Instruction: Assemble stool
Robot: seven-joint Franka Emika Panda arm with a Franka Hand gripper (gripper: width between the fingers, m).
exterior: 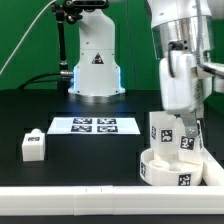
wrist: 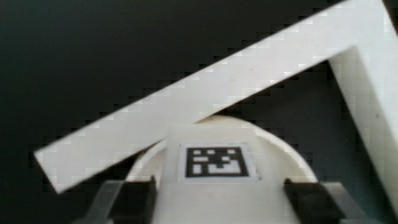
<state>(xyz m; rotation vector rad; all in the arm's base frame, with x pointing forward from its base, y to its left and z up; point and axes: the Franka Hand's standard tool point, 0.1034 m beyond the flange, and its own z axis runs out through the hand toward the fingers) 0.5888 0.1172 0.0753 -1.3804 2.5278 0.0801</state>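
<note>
The round white stool seat (exterior: 168, 172) lies at the exterior view's right front, with tags on its rim. Two tagged white legs (exterior: 160, 128) stand upright on it, close together. My gripper (exterior: 178, 108) comes down from above onto them. In the wrist view my gripper (wrist: 217, 198) is shut on a white leg (wrist: 221, 135) whose tag faces the camera, and both fingers (wrist: 128, 200) press its sides. Another loose leg (exterior: 33, 145) lies on the black table at the exterior view's left.
The marker board (exterior: 95, 125) lies flat in the middle of the table. A long white border rail (exterior: 80, 205) runs along the front edge and turns a corner near the seat, and it also shows in the wrist view (wrist: 231, 85). The robot base (exterior: 95, 70) stands behind.
</note>
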